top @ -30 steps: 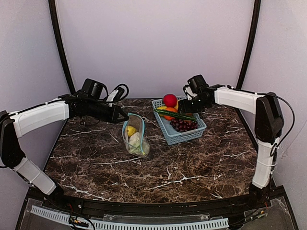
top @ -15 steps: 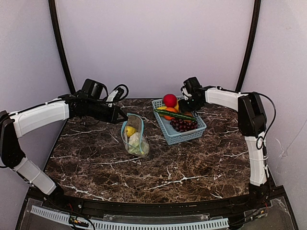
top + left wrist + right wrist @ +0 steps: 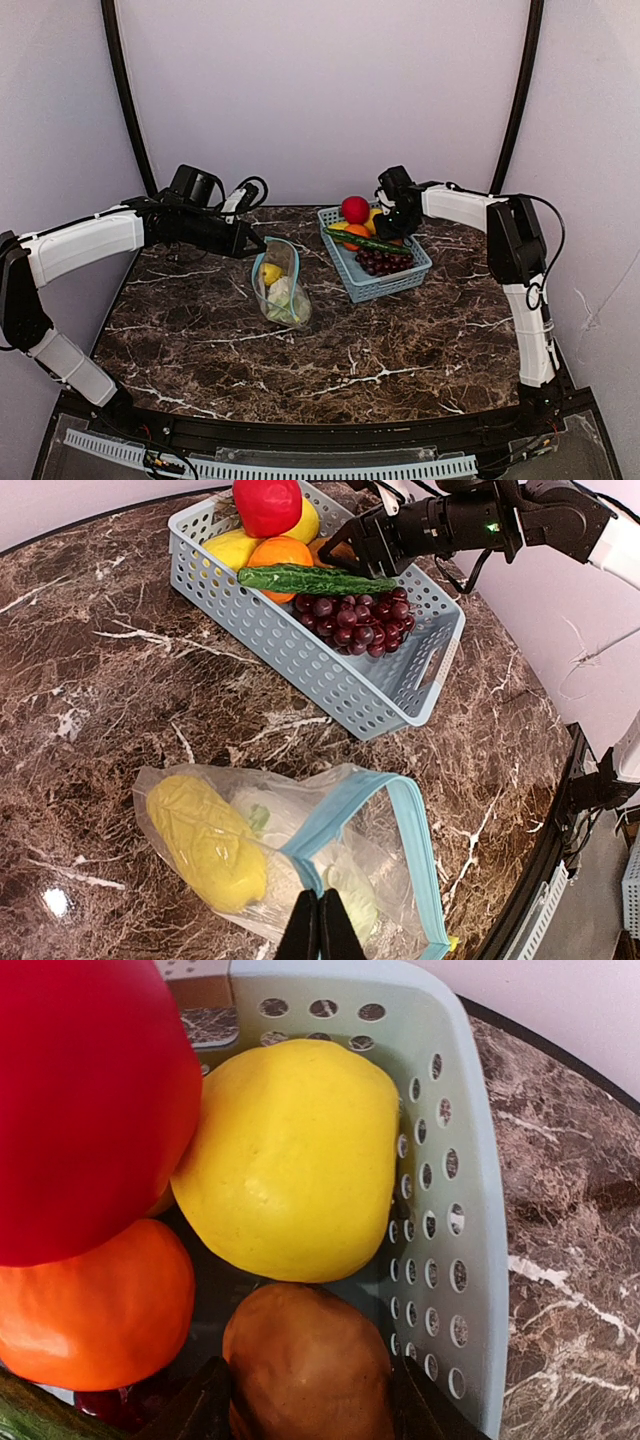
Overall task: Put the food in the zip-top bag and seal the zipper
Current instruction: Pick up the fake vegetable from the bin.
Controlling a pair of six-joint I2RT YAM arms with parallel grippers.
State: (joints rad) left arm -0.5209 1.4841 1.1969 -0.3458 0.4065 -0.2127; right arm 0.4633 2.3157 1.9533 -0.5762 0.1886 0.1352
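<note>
The clear zip-top bag (image 3: 280,285) (image 3: 400,880) stands propped on the marble table, mouth open. Its light-blue zipper (image 3: 345,805) is pinched by my left gripper (image 3: 320,930) (image 3: 250,240), which is shut on that edge. Inside lie the lumpy yellow food (image 3: 205,840), the white cauliflower (image 3: 270,815) and a light-green piece (image 3: 355,895). My right gripper (image 3: 310,1415) (image 3: 395,222) reaches into the basket's far corner. Its fingers press both sides of a brown potato-like food (image 3: 310,1360).
The light-blue lattice basket (image 3: 385,282) (image 3: 470,1210) stands right of the bag. It holds a red fruit (image 3: 80,1090), a yellow round fruit (image 3: 295,1160), an orange one (image 3: 90,1305), a green cucumber (image 3: 310,579) and purple grapes (image 3: 360,620).
My right arm has swung left and down into the basket's far corner, and its jaws have narrowed around the brown food. The left arm and bag have not moved.
</note>
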